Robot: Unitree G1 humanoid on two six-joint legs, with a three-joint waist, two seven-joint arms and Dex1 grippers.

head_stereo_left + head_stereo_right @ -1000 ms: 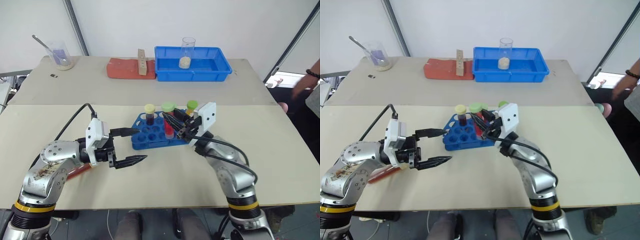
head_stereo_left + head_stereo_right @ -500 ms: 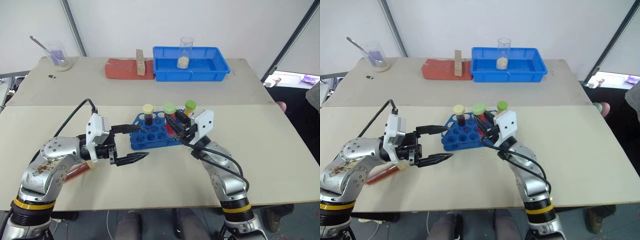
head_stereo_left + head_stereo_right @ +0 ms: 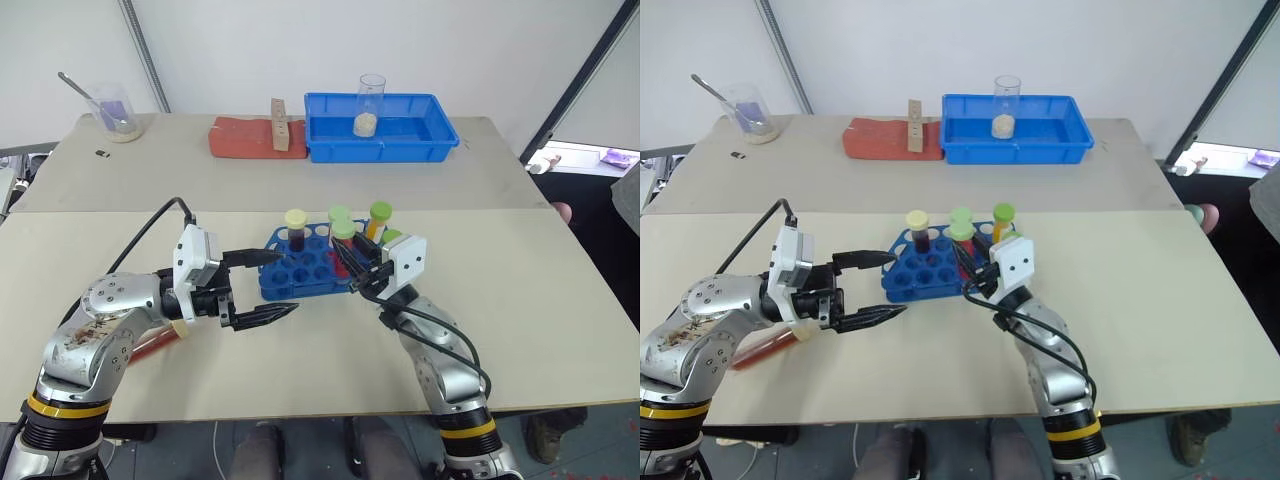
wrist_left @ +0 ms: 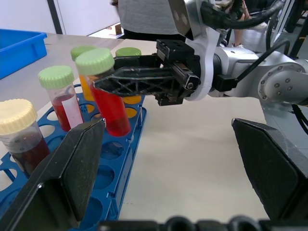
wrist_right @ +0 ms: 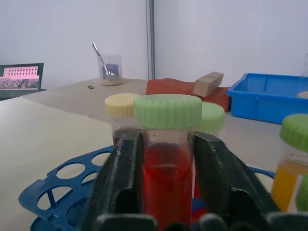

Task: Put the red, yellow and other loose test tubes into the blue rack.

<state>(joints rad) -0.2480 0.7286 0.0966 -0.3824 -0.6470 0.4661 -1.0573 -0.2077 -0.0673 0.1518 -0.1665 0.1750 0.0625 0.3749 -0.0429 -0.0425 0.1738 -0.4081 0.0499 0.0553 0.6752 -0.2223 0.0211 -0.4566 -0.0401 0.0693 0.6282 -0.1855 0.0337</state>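
Note:
The blue rack (image 3: 298,275) sits mid-table with several capped test tubes standing in it. Among them are a dark red tube with a cream cap (image 3: 295,220), a yellow-orange tube with a green cap (image 3: 379,214) and a labelled red one (image 4: 61,103). A bright red tube with a green cap (image 5: 167,168) stands tilted with its foot in a rack hole. My right gripper (image 3: 346,258) reaches in around it from the right, just under the cap. Left of the rack, my left gripper (image 3: 285,282) hangs open and empty, pointing at the rack's left end.
At the back are a blue tray (image 3: 440,132) holding a glass beaker (image 3: 372,103), a red block (image 3: 240,138) with a wooden piece (image 3: 283,124), and a glass with a spoon (image 3: 115,110). A reddish stick-like thing (image 3: 152,345) lies under my left forearm. A person (image 3: 630,200) stands at the right edge.
My right gripper has come down and slightly back with the bright red tube, setting its foot into the rack. My left gripper has kept still. The person's hand at the right has withdrawn.

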